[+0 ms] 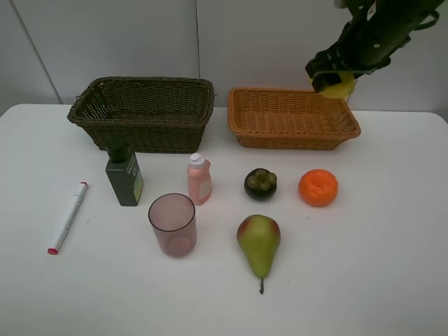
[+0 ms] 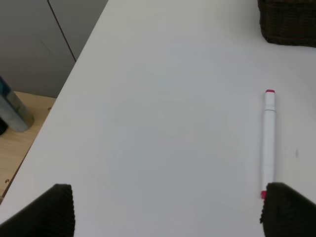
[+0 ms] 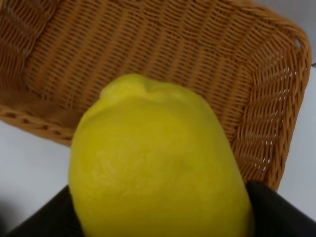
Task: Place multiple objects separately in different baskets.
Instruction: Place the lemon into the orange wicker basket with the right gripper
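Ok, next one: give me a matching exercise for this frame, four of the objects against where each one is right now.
Things
1. lemon
2. marker
3. pear
4. pink bottle

Places
A. lying on the table at the far left of the high view
B. held in the right gripper by the orange-tan basket
C. standing between the dark green bottle and the mangosteen
D. lying nearest the table's front edge

Pairs: 1-B, 2-A, 3-D, 4-C
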Controlling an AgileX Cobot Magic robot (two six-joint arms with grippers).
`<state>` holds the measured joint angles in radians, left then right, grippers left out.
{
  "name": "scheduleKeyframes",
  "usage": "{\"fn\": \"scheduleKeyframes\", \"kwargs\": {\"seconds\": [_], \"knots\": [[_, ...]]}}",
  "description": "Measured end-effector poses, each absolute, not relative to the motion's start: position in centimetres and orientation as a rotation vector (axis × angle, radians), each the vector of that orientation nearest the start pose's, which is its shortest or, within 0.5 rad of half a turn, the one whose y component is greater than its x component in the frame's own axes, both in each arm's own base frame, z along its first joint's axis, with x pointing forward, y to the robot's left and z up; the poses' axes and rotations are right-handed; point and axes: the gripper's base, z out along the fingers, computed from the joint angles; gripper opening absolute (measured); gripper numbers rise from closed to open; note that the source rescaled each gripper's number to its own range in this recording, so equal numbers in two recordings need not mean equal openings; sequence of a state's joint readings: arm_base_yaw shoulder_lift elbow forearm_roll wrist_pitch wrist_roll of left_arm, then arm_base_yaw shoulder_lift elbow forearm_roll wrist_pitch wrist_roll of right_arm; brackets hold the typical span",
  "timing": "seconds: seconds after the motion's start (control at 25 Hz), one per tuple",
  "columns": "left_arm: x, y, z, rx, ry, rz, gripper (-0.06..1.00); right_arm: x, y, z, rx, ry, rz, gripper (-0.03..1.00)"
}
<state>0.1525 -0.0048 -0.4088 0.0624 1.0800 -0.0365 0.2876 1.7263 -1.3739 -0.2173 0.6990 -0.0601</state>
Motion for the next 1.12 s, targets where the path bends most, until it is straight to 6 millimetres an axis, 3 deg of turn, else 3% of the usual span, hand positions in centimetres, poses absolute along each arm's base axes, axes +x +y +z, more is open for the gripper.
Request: {"fn": "scheduleKeyframes", "kwargs": {"seconds": [0.32, 0.72, 0.88, 1.12], "knots": [[0.2, 0.5, 25.0, -0.203, 2.142, 0.144, 1.0, 41.5, 9.7, 23.1, -0.559, 2.415, -0.125, 0.0], [0.2, 0.5, 25.0, -0.203, 2.142, 0.144, 1.0, 44.2, 8.5, 17.4, -0.484, 2.437, -0.081, 0.0], [0.2, 0.5, 25.0, -0.203, 2.142, 0.144, 1.0, 44.6, 8.1, 16.2, -0.479, 2.448, -0.082, 0.0], [0.2, 0.5, 25.0, -0.203, 2.142, 0.144, 1.0, 44.8, 7.9, 16.1, -0.469, 2.437, -0.082, 0.0]]}}
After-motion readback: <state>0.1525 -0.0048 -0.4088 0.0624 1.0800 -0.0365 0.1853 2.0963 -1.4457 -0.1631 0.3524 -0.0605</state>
